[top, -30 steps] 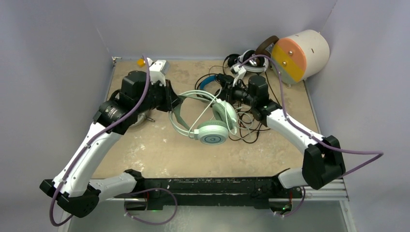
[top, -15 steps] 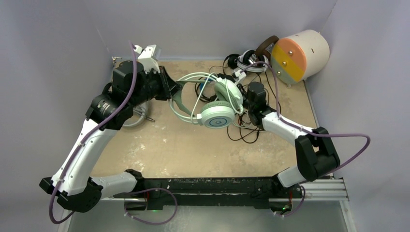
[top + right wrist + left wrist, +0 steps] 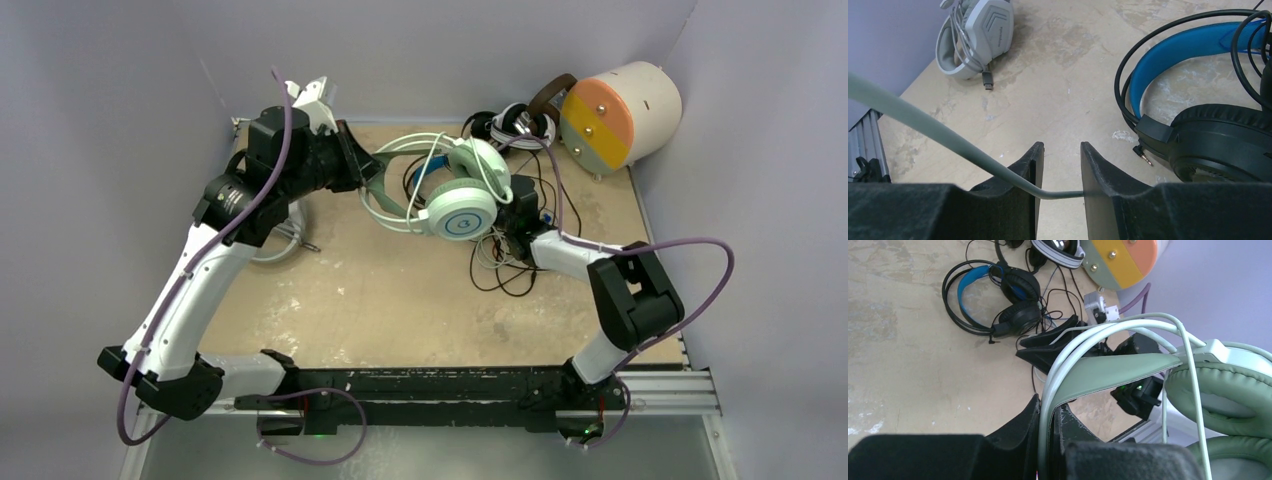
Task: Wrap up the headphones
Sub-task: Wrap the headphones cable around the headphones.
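Note:
The mint-green headphones (image 3: 460, 205) hang above the table at the back centre, and my left gripper (image 3: 362, 172) is shut on their headband (image 3: 1118, 372). In the left wrist view the fingers (image 3: 1050, 405) pinch the band's pale rim, with a green ear cushion (image 3: 1218, 395) at the right. Their grey cable (image 3: 938, 132) runs loosely across the gap of my right gripper (image 3: 1062, 147), which is open with its jaws apart. In the top view the right gripper (image 3: 503, 222) sits just right of the ear cups, partly hidden by them.
Black headphones with a blue headband (image 3: 1198, 45) lie on the table behind and left of the right gripper. A white-grey headset (image 3: 978, 35) lies at the far left. A black-and-white headset (image 3: 515, 125) and a cream cylinder (image 3: 620, 110) stand at the back right. Black cables (image 3: 505, 270) tangle nearby.
The left arm carried the mint-green headphones back and up. The right gripper opened around the cable and its arm folded in closer to the headphones.

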Motion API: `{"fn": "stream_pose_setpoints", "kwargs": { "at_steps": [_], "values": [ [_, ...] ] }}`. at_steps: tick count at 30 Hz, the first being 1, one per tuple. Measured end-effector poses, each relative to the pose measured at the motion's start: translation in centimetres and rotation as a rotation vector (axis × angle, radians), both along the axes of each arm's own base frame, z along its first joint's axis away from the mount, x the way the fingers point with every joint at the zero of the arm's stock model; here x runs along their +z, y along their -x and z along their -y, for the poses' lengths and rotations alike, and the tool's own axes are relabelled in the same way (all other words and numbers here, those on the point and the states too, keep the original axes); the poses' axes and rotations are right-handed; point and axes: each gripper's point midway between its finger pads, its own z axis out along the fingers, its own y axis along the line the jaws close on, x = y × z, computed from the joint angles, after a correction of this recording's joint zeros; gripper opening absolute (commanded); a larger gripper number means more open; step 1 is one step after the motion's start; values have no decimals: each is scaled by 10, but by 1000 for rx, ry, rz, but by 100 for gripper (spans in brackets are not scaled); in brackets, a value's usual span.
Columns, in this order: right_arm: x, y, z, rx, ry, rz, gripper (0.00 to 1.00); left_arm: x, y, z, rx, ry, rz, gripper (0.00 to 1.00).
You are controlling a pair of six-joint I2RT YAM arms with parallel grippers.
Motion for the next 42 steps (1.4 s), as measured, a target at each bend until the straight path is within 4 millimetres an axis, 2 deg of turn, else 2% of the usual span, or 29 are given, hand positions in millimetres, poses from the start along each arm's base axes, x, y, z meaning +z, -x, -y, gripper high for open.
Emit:
{"fn": "stream_pose_setpoints", "kwargs": {
  "at_steps": [5, 10, 16, 19, 23, 28, 33, 36, 42],
  "values": [
    [-7, 2, -7, 24, -11, -10, 38, 10, -11, 3, 1, 61, -12, 0],
    [-8, 18, -23, 74, -28, 1, 38, 9, -26, 3, 10, 97, -34, 0],
    [-16, 58, -51, 176, -43, 2, 36, 10, -49, -11, 60, 127, -43, 0],
    [-16, 89, -61, 238, -64, -5, 35, 10, -60, -19, 95, 141, -46, 0],
    [5, 120, -61, 284, -125, 32, 34, 7, -73, -27, 134, 154, -55, 0],
    [40, 146, -61, 321, -197, 92, 30, 0, -87, -35, 185, 167, -50, 0],
    [63, 171, -62, 367, -241, 114, 27, -14, -99, -44, 258, 158, -58, 0],
    [69, 186, -66, 399, -249, 117, 24, -30, -108, -54, 329, 145, -71, 0],
    [57, 215, -79, 477, -210, 50, 24, -57, -129, -75, 495, 133, -124, 0]
  ]
}}
